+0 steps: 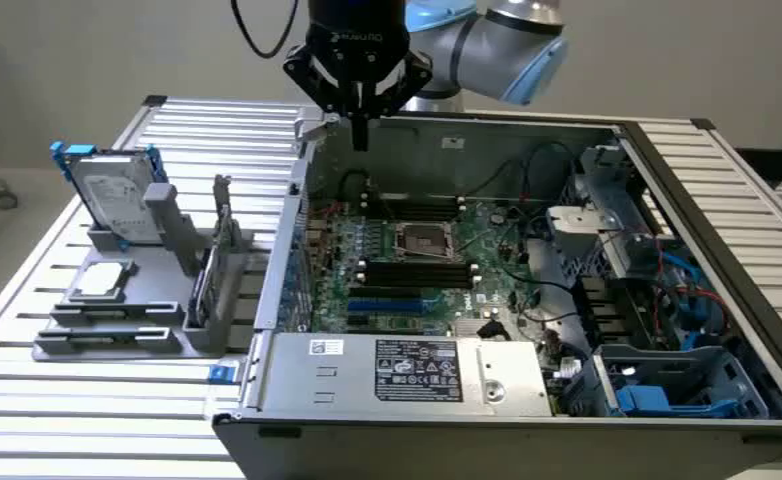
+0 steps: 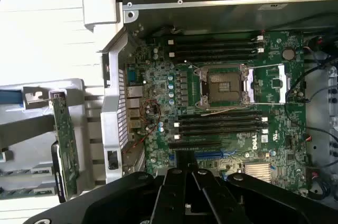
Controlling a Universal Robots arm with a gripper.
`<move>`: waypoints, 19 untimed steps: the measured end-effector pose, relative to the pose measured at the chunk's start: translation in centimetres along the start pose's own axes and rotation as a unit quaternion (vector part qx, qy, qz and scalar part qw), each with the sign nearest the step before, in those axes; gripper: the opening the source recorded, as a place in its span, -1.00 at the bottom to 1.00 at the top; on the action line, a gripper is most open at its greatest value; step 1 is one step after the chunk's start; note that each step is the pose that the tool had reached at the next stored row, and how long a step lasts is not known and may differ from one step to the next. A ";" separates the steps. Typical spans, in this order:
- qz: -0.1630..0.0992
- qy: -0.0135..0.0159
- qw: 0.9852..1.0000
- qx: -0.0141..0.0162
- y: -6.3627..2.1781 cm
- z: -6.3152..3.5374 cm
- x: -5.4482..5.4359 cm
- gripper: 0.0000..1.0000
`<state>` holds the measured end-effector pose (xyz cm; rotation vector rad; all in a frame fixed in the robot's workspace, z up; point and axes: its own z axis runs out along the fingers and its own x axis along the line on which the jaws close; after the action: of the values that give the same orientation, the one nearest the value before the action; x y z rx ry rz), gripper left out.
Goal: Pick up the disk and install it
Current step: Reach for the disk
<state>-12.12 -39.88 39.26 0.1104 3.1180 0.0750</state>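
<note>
In the exterior view the gripper [image 1: 360, 140] hangs above the open computer case [image 1: 282, 250], with its black fingers pressed close together into one narrow point and nothing between them. The disk [image 1: 114, 195] is well apart from it, toward the exterior view's left. It stands upright in a matt grey plastic holder [image 1: 111, 325] on the ribbed white metal table [image 1: 218, 125]. It is a flat silver-grey rectangle with a white label and a bright blue frame around it. On the same holder a small square silver chip [image 1: 104, 280] lies flat, and a thin circuit card [image 1: 215, 265] stands on its edge between the chip and the case. Inside the case lies a green motherboard [image 1: 405, 275] with a square metal socket [image 1: 425, 240] in the middle, and a grey power supply box [image 1: 391, 372] with labels is at the near side. The wrist view looks straight down on the motherboard [image 2: 222, 129], so the socket [image 2: 226, 84], the long black memory slots and the small round capacitors are more clear here. The gripper [image 2: 186, 176] shows as glossy black fingers [image 2: 177, 195] lying side by side, with almost no gap. The circuit card [image 2: 66, 139] shows its green face, standing in the grey holder [image 2: 31, 123]. A blue strip beside the holder is perhaps the frame of the disk, but I cannot tell for sure.
</note>
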 end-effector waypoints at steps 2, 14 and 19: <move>0.000 0.000 1.000 0.000 0.00 0.00 0.0 -0.79; 0.000 -0.004 1.000 0.000 0.59 0.02 2.9 -0.79; 0.000 -0.004 1.000 0.001 1.71 0.48 5.3 -0.79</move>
<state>-17.23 -37.78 38.76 0.1098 3.1106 0.0701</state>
